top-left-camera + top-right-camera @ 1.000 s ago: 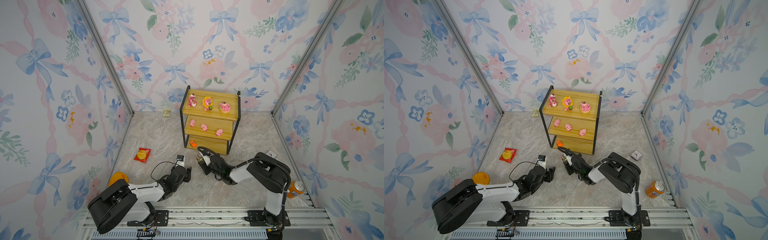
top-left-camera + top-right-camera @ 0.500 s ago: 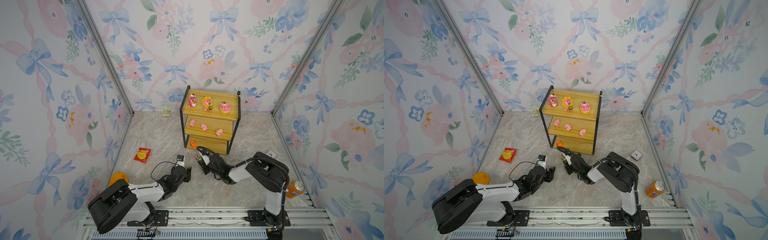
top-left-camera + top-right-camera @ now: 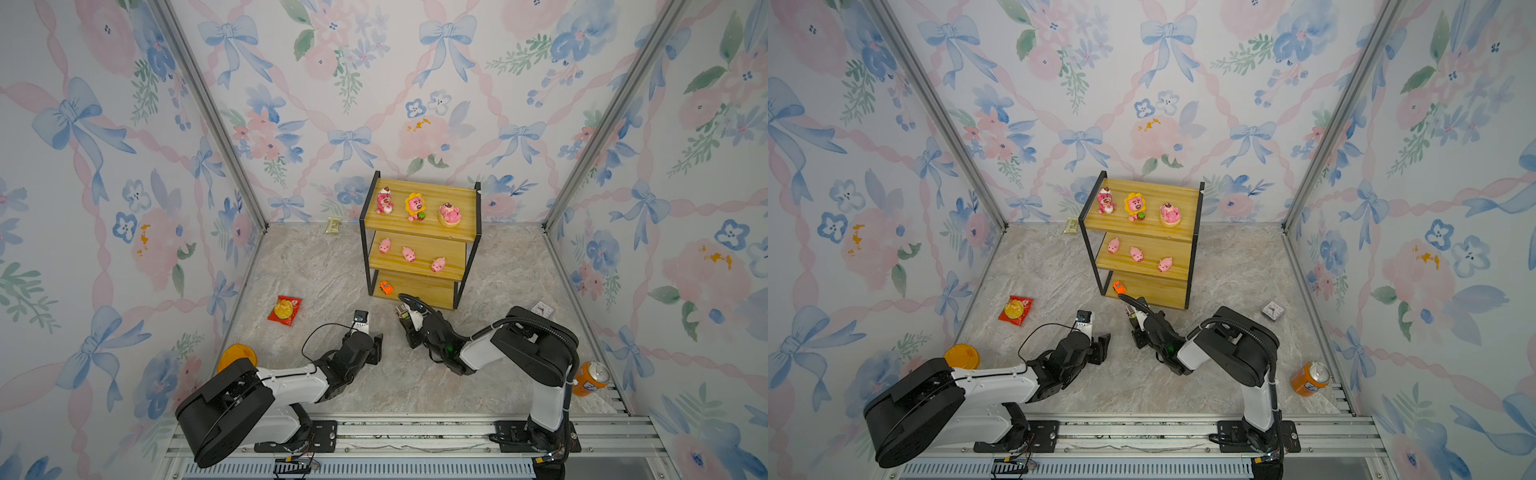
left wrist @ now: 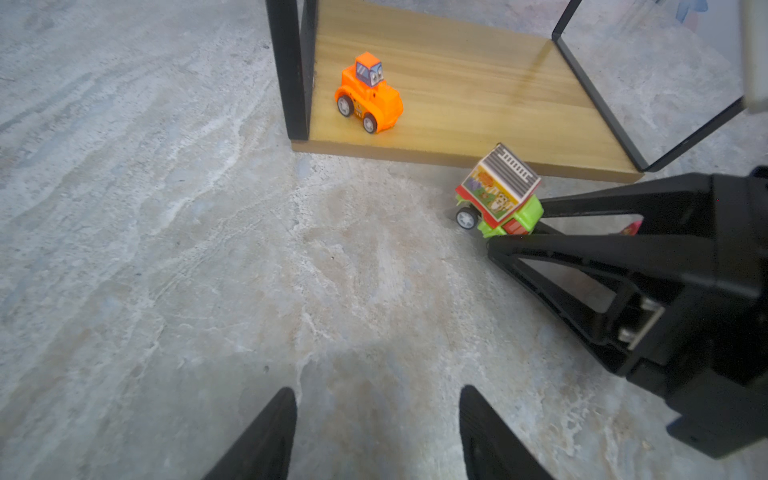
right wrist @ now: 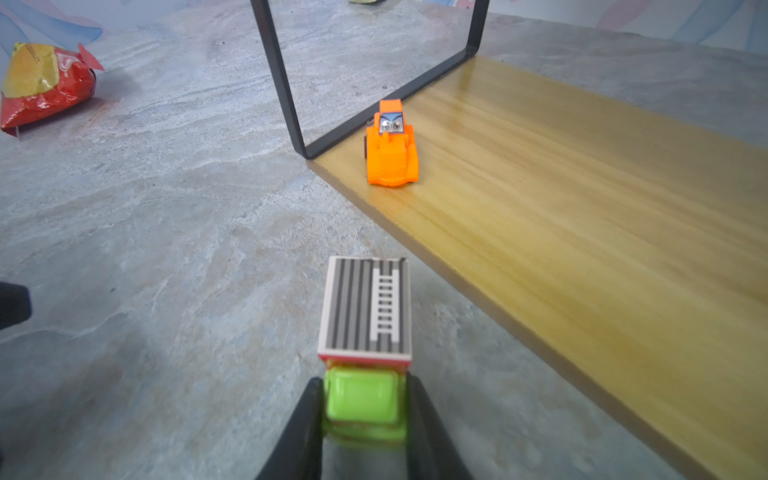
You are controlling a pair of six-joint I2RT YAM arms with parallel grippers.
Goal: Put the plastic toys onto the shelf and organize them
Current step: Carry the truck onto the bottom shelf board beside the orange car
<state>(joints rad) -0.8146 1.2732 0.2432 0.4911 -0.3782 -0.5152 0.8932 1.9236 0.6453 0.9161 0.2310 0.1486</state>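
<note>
My right gripper (image 5: 365, 399) is shut on the green cab of a small toy truck (image 5: 365, 307) with a grey striped roof. The truck (image 4: 498, 189) is tilted nose-down just in front of the shelf's bottom board (image 5: 561, 199). An orange toy car (image 4: 368, 93) stands at the left end of that board. In both top views the shelf (image 3: 428, 191) carries three pink bears (image 3: 415, 205) on the top board and three pink pigs (image 3: 409, 253) on the middle one. To the left of the truck, my left gripper (image 4: 378, 399) hovers open and empty over the floor.
A red snack packet (image 3: 284, 309) lies on the floor left of the shelf, and an orange-lidded jar (image 3: 237, 357) stands at the front left. On the right are a small clock (image 3: 542, 308) and an orange soda can (image 3: 590, 376). A small wrapper (image 3: 332, 225) lies by the back wall.
My right gripper's jaws have closed in on the green truck. The left arm has not moved.
</note>
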